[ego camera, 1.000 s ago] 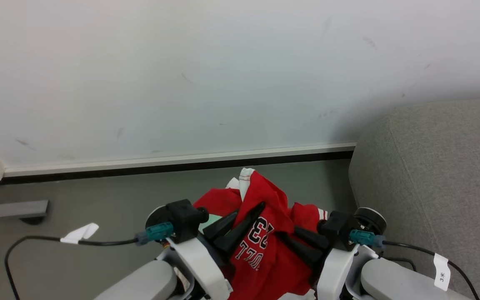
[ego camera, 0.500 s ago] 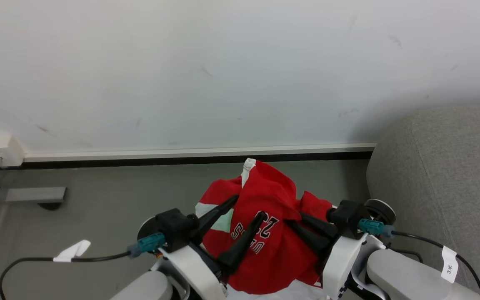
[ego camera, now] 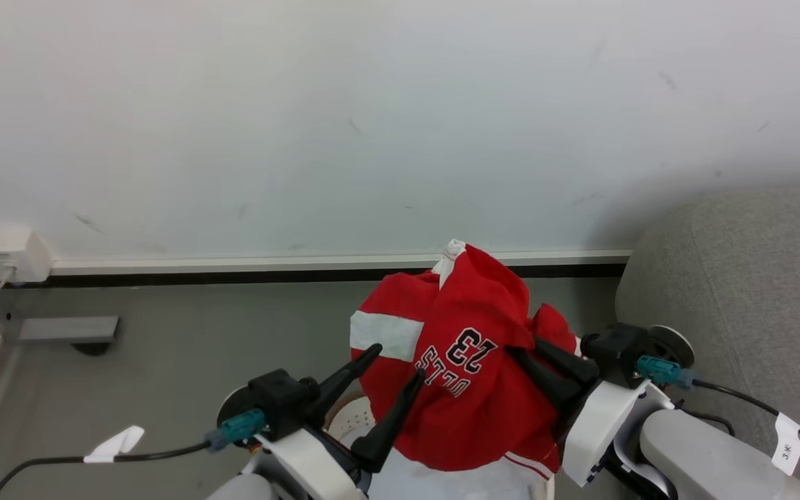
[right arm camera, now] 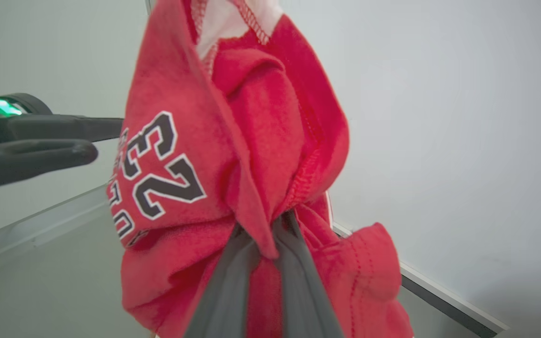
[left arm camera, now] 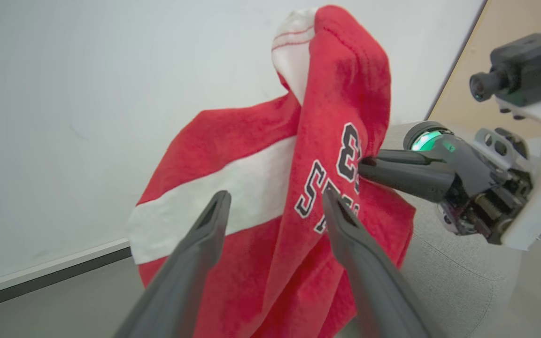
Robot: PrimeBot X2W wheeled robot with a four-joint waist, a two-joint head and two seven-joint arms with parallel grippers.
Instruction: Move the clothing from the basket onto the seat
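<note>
One jersey (right arm camera: 251, 141), tight in right pincer (right arm camera: 263, 232)

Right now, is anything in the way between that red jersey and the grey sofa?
Only my right gripper is. The jersey, pinched in the right gripper, hangs in the air beside the sofa.

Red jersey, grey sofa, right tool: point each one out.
red jersey (ego camera: 487, 420), head view, plain red cloth below the lettering.
grey sofa (ego camera: 754, 278), head view, rounded upholstered side.
right tool (ego camera: 523, 346), head view, midway between fingertips pinching the cloth.
</note>
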